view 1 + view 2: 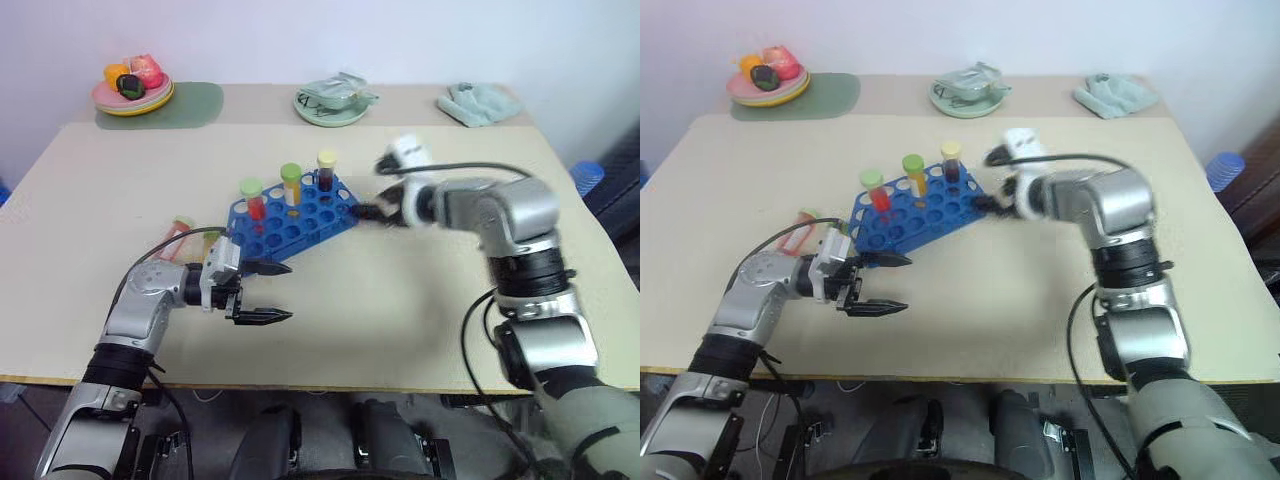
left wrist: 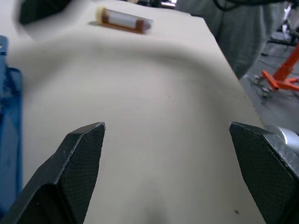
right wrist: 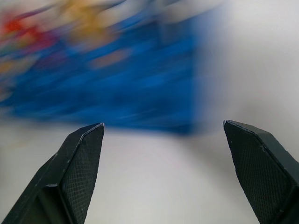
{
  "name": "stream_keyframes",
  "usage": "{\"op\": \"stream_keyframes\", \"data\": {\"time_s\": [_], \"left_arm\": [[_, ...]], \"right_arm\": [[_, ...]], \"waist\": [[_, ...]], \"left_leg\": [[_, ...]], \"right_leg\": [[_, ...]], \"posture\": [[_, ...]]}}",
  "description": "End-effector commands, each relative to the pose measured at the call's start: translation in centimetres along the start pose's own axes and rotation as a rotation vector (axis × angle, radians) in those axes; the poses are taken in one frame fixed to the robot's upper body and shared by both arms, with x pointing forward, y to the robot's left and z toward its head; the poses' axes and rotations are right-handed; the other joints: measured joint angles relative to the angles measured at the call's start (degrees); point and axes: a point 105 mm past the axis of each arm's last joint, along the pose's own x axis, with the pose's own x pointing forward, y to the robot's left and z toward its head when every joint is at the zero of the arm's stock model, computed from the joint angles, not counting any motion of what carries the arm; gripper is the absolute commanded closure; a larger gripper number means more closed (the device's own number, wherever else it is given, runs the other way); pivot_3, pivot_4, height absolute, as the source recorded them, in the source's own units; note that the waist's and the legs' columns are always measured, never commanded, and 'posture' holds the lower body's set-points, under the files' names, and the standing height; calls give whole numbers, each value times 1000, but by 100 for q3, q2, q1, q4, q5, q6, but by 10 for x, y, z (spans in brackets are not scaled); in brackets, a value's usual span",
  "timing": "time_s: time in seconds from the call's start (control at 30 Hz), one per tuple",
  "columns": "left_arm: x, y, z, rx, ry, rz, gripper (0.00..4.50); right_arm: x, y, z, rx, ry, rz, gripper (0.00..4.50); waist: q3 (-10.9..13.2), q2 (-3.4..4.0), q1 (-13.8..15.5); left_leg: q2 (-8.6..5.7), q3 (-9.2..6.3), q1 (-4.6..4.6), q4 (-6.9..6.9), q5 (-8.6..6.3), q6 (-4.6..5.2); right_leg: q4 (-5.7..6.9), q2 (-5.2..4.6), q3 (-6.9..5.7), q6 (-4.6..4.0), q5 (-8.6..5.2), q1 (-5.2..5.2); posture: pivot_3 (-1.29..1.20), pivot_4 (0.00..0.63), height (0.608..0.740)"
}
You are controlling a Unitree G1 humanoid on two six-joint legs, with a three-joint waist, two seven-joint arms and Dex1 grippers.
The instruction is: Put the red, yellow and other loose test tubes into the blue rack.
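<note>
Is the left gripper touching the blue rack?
Apart. In the left eye view, the open left gripper hangs below the blue rack, its upper finger in front of the rack's near-left corner.

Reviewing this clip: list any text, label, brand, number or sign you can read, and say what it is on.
No legible text.
The tube lying on the table has a pale label band, too blurred to read.
The three tubes standing in the blue rack show no readable print: red, yellow-orange, dark brown.
The packet on the green plate is too small to read.
The left gripper and right gripper show no markings.
</note>
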Motion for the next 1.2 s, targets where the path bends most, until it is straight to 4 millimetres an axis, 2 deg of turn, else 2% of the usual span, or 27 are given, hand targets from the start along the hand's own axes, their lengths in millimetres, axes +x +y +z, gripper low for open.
{"op": "stream_keyframes", "data": {"time_s": [0.03,0.2,0.47,0.57,0.77,0.87,1.1,1.2], "left_arm": [[-2,0,9,31,-29,3,188],[-1,3,10,28,-35,-4,188],[-3,8,11,32,-28,-19,188],[-3,10,12,34,-28,-22,188],[-4,8,11,32,-26,-25,188],[-3,7,10,25,-26,-25,188],[2,7,8,15,-30,-43,188],[5,9,8,13,-35,-54,188]], "right_arm": [[-24,-39,13,-46,-52,-197,324],[-50,-68,-2,-39,21,-324,324],[-55,-59,6,27,-21,-295,324],[-62,-69,3,51,-11,-350,324],[-89,-110,-15,155,22,-535,324],[-110,-128,-28,224,57,-623,324],[-130,-145,-50,320,122,-706,324],[-128,-141,-59,369,160,-669,324]], "waist": [[0,0,-30],[0,0,-60],[0,1,-56],[0,1,-38],[0,1,-18],[0,1,-19],[0,2,-61],[0,2,-42]], "left_leg": [[0,0,0,-1,0,0],[1,2,-1,-6,0,0],[3,2,1,-4,-14,26],[3,2,0,-3,-14,26],[2,2,-3,-3,-1,3],[2,2,-3,-4,-2,5],[3,2,-1,-4,-14,26],[3,2,0,-3,-13,26]], "right_leg": [[-6,0,0,0,0,1],[-12,1,1,0,0,0],[4,1,1,0,0,-3],[4,1,1,0,0,-3],[-6,0,1,0,0,-1],[-7,0,0,0,0,0],[1,1,2,0,0,-2],[4,1,2,0,0,-2]], "posture": [[0,150,740],[0,150,740],[0,150,740],[0,150,740],[0,150,740],[0,150,740],[0,150,740],[0,150,740]]}}
